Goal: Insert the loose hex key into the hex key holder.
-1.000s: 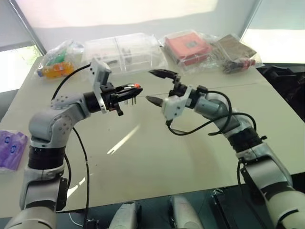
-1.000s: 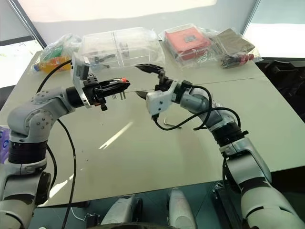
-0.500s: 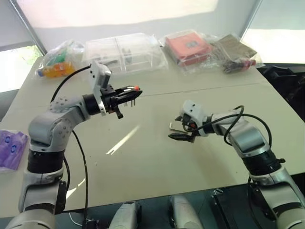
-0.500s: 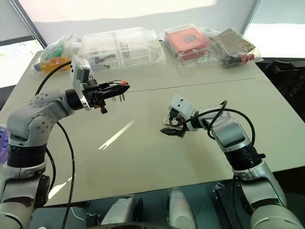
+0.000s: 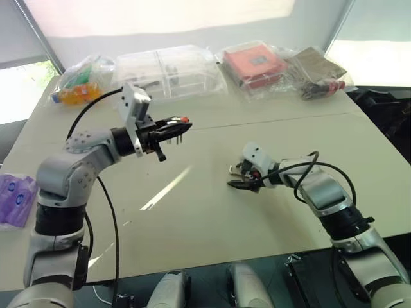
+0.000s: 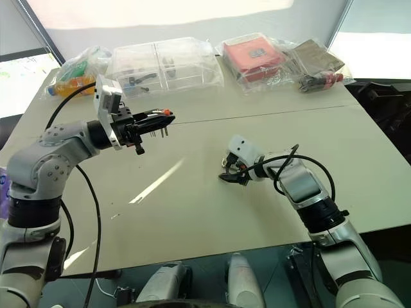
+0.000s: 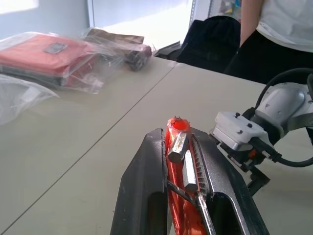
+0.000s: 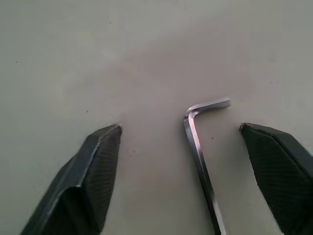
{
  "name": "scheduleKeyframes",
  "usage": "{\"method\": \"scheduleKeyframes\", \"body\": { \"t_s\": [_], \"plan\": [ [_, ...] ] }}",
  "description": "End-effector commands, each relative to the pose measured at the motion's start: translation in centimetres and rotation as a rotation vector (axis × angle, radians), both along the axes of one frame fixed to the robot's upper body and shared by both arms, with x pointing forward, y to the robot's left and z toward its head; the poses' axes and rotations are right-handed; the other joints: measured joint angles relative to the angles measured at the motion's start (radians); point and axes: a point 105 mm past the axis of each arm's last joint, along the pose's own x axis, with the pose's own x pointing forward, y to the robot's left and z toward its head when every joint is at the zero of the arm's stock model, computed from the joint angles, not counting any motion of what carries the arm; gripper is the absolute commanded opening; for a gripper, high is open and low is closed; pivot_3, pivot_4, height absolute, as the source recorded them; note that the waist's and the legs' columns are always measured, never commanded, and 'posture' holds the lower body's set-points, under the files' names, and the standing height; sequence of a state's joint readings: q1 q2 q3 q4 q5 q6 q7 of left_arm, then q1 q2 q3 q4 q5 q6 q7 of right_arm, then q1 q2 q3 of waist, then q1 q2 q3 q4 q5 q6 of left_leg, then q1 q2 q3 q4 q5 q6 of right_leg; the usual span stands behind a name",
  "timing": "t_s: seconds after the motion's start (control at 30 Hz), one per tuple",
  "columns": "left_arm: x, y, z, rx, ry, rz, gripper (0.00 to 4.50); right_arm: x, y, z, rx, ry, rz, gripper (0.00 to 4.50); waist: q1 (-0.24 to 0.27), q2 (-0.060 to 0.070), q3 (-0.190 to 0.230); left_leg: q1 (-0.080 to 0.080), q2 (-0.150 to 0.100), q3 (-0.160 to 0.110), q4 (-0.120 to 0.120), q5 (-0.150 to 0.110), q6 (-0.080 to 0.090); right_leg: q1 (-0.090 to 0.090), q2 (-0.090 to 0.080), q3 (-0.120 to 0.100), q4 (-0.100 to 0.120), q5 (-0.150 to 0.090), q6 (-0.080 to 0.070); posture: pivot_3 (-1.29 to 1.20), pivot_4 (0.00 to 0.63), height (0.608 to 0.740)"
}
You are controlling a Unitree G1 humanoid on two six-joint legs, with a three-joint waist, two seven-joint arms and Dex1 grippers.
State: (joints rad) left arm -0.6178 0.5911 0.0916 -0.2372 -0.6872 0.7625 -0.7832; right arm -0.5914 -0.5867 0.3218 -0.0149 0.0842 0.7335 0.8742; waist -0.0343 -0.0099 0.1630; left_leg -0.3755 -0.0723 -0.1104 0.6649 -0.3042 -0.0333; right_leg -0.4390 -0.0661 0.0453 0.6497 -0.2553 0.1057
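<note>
The left gripper [image 5: 172,126] hangs above the table [image 5: 212,212] in the upper left of the head view, its two black fingers pressed onto the hex key holder [image 7: 177,147]. In the left wrist view the orange-red block sits clamped between the fingers, with silver key ends lying along it.

The right gripper [image 8: 195,142] is low over the table, right of centre in the head view. Its fingers are spread, one on either side of the loose hex key [image 8: 199,147], neither touching it. The key lies flat on the table between them, closer to one finger than the other, its short bent end pointing away from the wrist.

Along the far edge of the table, at the top of the head view, lie a clear plastic case [image 5: 170,67], a red box in a plastic bag [image 5: 253,63], and a bag of colourful items [image 5: 80,83]. A person [image 7: 274,34] stands beyond the table in the left wrist view.
</note>
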Motion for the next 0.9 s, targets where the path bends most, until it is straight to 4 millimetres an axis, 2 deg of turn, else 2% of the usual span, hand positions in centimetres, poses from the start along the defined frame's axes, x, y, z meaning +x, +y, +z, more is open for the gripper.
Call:
{"method": "scheduleKeyframes", "body": {
  "t_s": [0.03, 0.17, 0.27, 0.33, 0.4, 0.5, 0.57, 0.67, 0.73, 0.8, 0.9],
  "plan": [
    [-0.5, 0.1, 0.8, 0.008, -0.038, 0.002, 0.1, 0.1, -0.3, -0.9, -0.046, 0.0, -0.007, 2.05, 0.0, 0.0, 0.0, 0.0, 0.0, 0.0, 0.0, 0.0, 0.0, 0.0, 0.0, 0.0, 0.0, 0.0, 0.0, 0.0, 0.15, 0.74],
    [-0.5, 0.1, 0.8, 0.009, -0.04, 0.005, 0.1, 0.0, -0.3, -0.9, -0.046, 0.008, -0.003, 0.03, 0.002, 0.0, 0.0, 0.0, 0.0, 0.0, 0.0, 0.0, 0.0, 0.001, 0.0, 0.0, 0.0, 0.0, 0.0, 0.0, 0.15, 0.74],
    [-0.3, 0.0, 0.8, 0.007, -0.043, 0.006, 0.1, 0.0, -0.4, -0.7, -0.043, 0.004, -0.005, 0.03, 0.012, -0.001, 0.0, 0.0, 0.0, 0.0, 0.0, 0.0, 0.0, 0.001, 0.0, 0.0, 0.0, 0.0, 0.0, 0.0, 0.15, 0.74],
    [-0.3, -0.1, 0.9, 0.005, -0.045, 0.004, 0.1, 0.3, 0.1, 0.3, 0.014, -0.047, -0.003, 0.03, 0.015, -0.001, 0.0, 0.0, 0.0, 0.0, 0.0, 0.0, 0.0, 0.001, 0.001, 0.0, 0.0, 0.0, 0.0, 0.0, 0.15, 0.74],
    [-0.3, -0.1, 0.9, 0.003, -0.046, 0.002, 0.1, 1.4, 1.2, 3.2, 0.15, -0.208, -0.005, 0.03, 0.017, -0.001, 0.0, 0.0, 0.0, 0.0, 0.0, 0.0, 0.0, 0.001, 0.001, 0.0, 0.0, 0.0, 0.0, 0.0, 0.15, 0.74],
    [-0.2, -0.3, 1.0, -0.001, -0.046, -0.004, 0.1, 3.3, 2.2, 9.5, 0.425, -0.483, -0.086, 0.03, 0.013, -0.001, 0.0, 0.0, 0.0, 0.001, 0.0, 0.0, 0.0, -0.001, 0.001, 0.001, 0.0, 0.0, 0.0, 0.0, 0.15, 0.74],
    [-0.2, -0.5, 1.0, -0.005, -0.046, -0.009, 0.1, 3.7, 2.8, 13.5, 0.618, -0.59, -0.128, 0.03, 0.014, 0.0, 0.0, -0.001, 0.0, 0.001, 0.0, 0.0, 0.0, -0.002, 0.001, 0.001, 0.001, 0.0, 0.0, 0.0, 0.15, 0.74],
    [0.0, -0.7, 1.0, -0.01, -0.048, -0.015, 0.1, 3.0, 4.1, 19.0, 0.881, -0.719, -0.123, 0.03, 0.014, 0.0, 0.0, -0.001, 0.0, 0.001, 0.0, 0.0, -0.001, -0.003, 0.001, 0.001, 0.001, 0.0, 0.0, 0.0, 0.15, 0.74],
    [0.1, -0.9, 1.2, -0.015, -0.05, -0.019, 0.1, 2.5, 4.9, 21.2, 1.018, -0.765, -0.11, 0.03, 0.014, 0.0, 0.0, -0.001, 0.0, 0.001, -0.001, 0.0, -0.001, -0.003, 0.001, 0.0, 0.001, 0.0, 0.0, 0.0, 0.15, 0.74],
    [0.3, -1.2, 1.4, -0.021, -0.053, -0.023, 0.1, 2.1, 5.9, 22.5, 1.143, -0.767, -0.097, 0.03, 0.014, 0.0, 0.0, -0.001, 0.0, 0.0, -0.001, 0.0, -0.001, -0.002, 0.001, 0.0, 0.001, 0.0, 0.0, 0.0, 0.15, 0.74],
    [0.6, -1.4, 1.6, -0.025, -0.06, -0.022, 0.1, 1.7, 7.6, 22.6, 1.231, -0.737, -0.078, 0.03, 0.012, 0.0, 0.0, -0.001, 0.0, 0.0, -0.001, 0.0, -0.001, -0.002, 0.001, 0.0, 0.002, 0.0, 0.0, 0.0, 0.15, 0.74]
  ]
}}
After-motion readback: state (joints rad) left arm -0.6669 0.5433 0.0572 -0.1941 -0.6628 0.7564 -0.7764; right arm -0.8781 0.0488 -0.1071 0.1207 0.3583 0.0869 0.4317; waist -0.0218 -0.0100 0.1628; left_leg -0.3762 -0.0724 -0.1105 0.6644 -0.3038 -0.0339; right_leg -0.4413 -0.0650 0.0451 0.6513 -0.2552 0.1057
